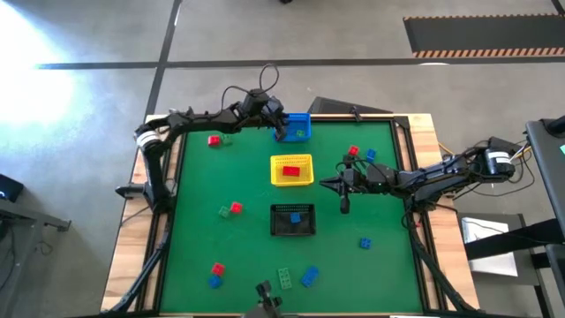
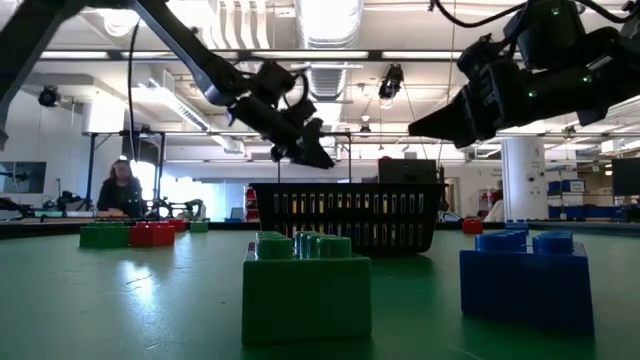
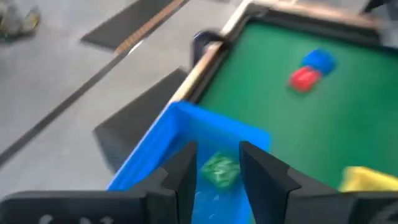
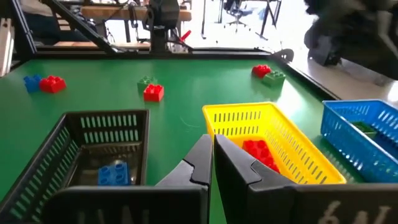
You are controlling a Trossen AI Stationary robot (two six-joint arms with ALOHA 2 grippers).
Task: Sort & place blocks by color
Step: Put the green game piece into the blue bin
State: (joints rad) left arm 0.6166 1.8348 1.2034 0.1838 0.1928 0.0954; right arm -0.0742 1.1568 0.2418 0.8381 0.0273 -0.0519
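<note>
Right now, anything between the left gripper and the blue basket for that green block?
Nothing visible. The left gripper hangs right over the blue basket at the table's far edge, fingers apart, with a green block showing between them inside the basket. The right gripper waits beside the yellow basket.

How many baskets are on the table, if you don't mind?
3: a blue basket at the far edge, a yellow basket mid-table, and a black basket just nearer. None looks hidden.

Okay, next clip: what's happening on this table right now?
Two arms are sorting toy bricks into baskets. The left gripper hangs over the blue basket at the table's far edge, fingers open, a green brick lying in the basket below them. The right gripper waits, shut, beside the yellow basket, which holds a red brick. The black basket holds a blue brick. Others lie loose.
</note>
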